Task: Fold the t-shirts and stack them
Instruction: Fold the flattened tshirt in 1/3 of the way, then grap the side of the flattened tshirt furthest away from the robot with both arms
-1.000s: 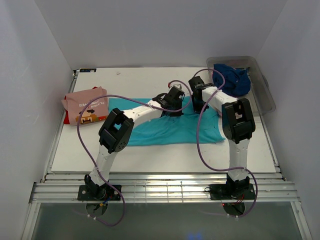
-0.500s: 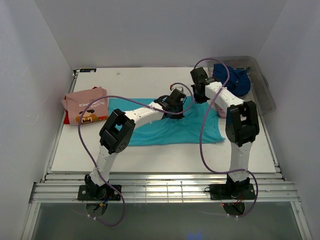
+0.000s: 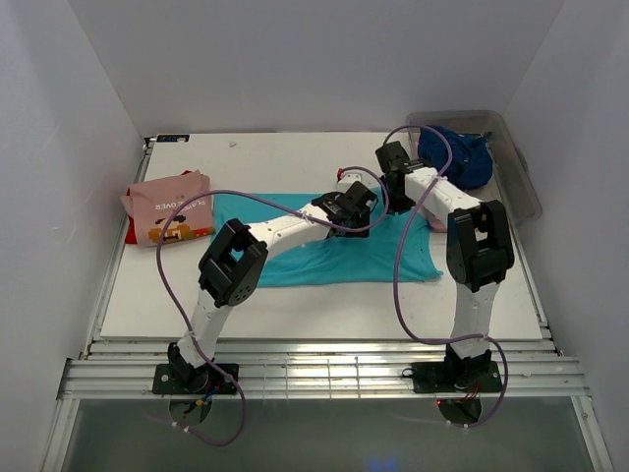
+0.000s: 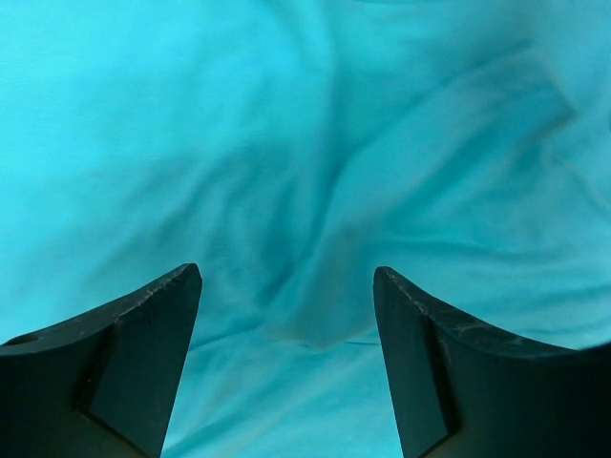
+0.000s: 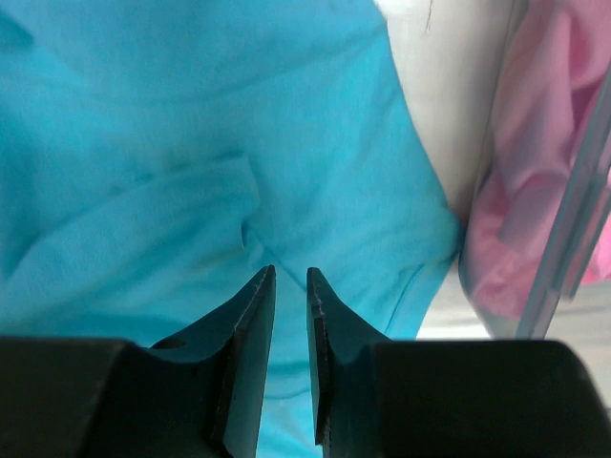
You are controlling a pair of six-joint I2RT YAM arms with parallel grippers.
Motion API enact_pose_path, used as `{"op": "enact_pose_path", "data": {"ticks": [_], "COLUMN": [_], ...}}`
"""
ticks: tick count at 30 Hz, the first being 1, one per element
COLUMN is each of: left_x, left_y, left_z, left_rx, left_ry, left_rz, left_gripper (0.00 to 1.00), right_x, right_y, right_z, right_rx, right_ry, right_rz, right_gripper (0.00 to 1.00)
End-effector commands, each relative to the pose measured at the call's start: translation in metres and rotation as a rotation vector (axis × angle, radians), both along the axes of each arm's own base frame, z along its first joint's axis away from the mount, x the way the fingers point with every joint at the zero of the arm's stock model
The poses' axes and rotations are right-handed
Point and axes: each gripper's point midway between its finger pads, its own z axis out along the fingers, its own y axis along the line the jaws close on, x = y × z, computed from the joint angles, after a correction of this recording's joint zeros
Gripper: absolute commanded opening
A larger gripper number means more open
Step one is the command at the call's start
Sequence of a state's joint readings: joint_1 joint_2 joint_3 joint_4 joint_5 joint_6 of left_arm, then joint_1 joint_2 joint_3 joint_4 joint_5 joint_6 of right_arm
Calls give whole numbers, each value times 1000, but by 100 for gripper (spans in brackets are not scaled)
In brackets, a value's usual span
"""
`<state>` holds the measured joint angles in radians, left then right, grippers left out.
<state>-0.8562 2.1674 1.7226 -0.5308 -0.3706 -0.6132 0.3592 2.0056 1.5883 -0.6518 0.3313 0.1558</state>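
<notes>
A turquoise t-shirt point(image 3: 324, 254) lies spread and wrinkled across the middle of the table. My left gripper point(image 3: 356, 208) hovers over its back edge, open, with only rumpled turquoise cloth point(image 4: 315, 172) below the wide gap point(image 4: 286, 277). My right gripper point(image 3: 393, 175) hangs over the shirt's back right corner, its jaws point(image 5: 290, 272) a narrow slit apart with nothing between them. A folded salmon-pink t-shirt point(image 3: 169, 205) with white lettering rests on a red one point(image 3: 132, 234) at the left. A navy t-shirt point(image 3: 458, 157) and a bright pink one point(image 5: 535, 181) sit in the tub.
The clear grey plastic tub point(image 3: 521, 182) stands at the back right corner, its wall point(image 5: 573, 239) close beside my right gripper. White walls enclose the table on three sides. Purple cables loop over both arms.
My left gripper has opened wide and let go of the turquoise cloth, shifting slightly right. The right gripper has moved back toward the tub and parted its jaws a little.
</notes>
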Motion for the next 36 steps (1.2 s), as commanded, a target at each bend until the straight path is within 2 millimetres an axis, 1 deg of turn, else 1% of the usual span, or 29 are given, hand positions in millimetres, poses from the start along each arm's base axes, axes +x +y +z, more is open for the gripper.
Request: {"op": "enact_pose_path", "data": {"ticks": [1, 2, 3, 4, 5, 6, 7, 9, 10, 11, 12, 13, 14, 15, 16, 17, 18, 19, 20, 22, 23, 25, 26, 28, 29, 31, 32, 34, 36], "left_x": [15, 17, 17, 14, 13, 12, 10, 14, 26, 29, 33, 45, 48, 55, 62, 69, 72, 78, 82, 91, 93, 99, 101, 103, 104, 107, 108, 110, 112], "left_y": [39, 50, 56, 64, 74, 82, 100, 124, 153, 170, 178, 206, 218, 221, 240, 245, 250, 261, 265, 277, 281, 296, 300, 308, 310, 318, 321, 328, 333], "left_z": [57, 76, 83, 84, 101, 106, 99, 109, 107, 100, 107, 107, 105, 110, 115, 120, 120, 114, 113, 110, 99, 90, 80, 71, 60, 53, 43, 37, 30], "left_rx": [88, 104, 116, 137, 137, 142, 168, 135, 131, 128, 85, 76, 68, 23, 29, 19, 23, 41, 44, 43, 57, 67, 75, 74, 82, 91, 102, 112, 115], "left_ry": [-159, -209, -225, -232, -270, -282, -272, -272, -251, -227, -220, -212, -204, -208, -219, -229, -227, -209, -204, -186, -159, -140, -118, -97, -75, -63, -44, -37, -25], "left_rz": [117, 145, 155, 164, 191, 212, 241, 295, 350, 376, 365, 407, 409, 389, 392, 385, 379, 369, 362, 368, 361, 391, 392, 408, 406, 423, 429, 452, 471], "left_gripper": [84, 84, 85, 85, 86, 86, 84, 75, 57, 51, 50, 60, 70, 77, 81, 87, 89, 90, 91, 91, 91, 91, 91, 91, 91, 91, 91, 91, 91], "right_x": [-6, -9, -18, -23, -29, -36, -38, -40, -37, -35, -32, -23, -18, -12, -6, 7, 14, 21, 34, 47, 58, 69, 73, 83, 85, 92, 94, 103, 110], "right_y": [1, 0, 1, 2, 3, 3, 2, -2, -1, 0, 0, 3, 4, 5, 5, 9, 11, 9, 13, 12, 14, 13, 16, 17, 19, 18, 21, 23, 24], "right_z": [40, 44, 49, 51, 53, 53, 52, 52, 55, 57, 53, 62, 58, 58, 58, 57, 56, 56, 54, 54, 53, 52, 45, 47, 37, 33, 26, 25, 18], "right_rx": [63, 72, 92, 106, 121, 136, 137, 125, 125, 120, 111, 118, 111, 111, 110, 116, 119, 123, 127, 127, 135, 149, 164, 180, 184, 184, 193, 201, 206], "right_ry": [-86, -92, -92, -90, -90, -95, -101, -106, -112, -112, -100, -118, -109, -112, -113, -112, -109, -107, -105, -105, -112, -120, -106, -121, -106, -112, -106, -127, -127], "right_rz": [-8, -8, 2, 2, 7, 11, 9, 2, 3, 10, 11, 13, 20, 18, 18, 24, 27, 23, 28, 23, 26, 23, 30, 35, 39, 45, 56, 66, 70], "right_gripper": [26, 27, 27, 27, 27, 25, 23, 19, 18, 18, 21, 24, 25, 32, 34, 37, 37, 38, 38, 38, 39, 39, 39, 39, 39, 39, 39, 39, 39]}}
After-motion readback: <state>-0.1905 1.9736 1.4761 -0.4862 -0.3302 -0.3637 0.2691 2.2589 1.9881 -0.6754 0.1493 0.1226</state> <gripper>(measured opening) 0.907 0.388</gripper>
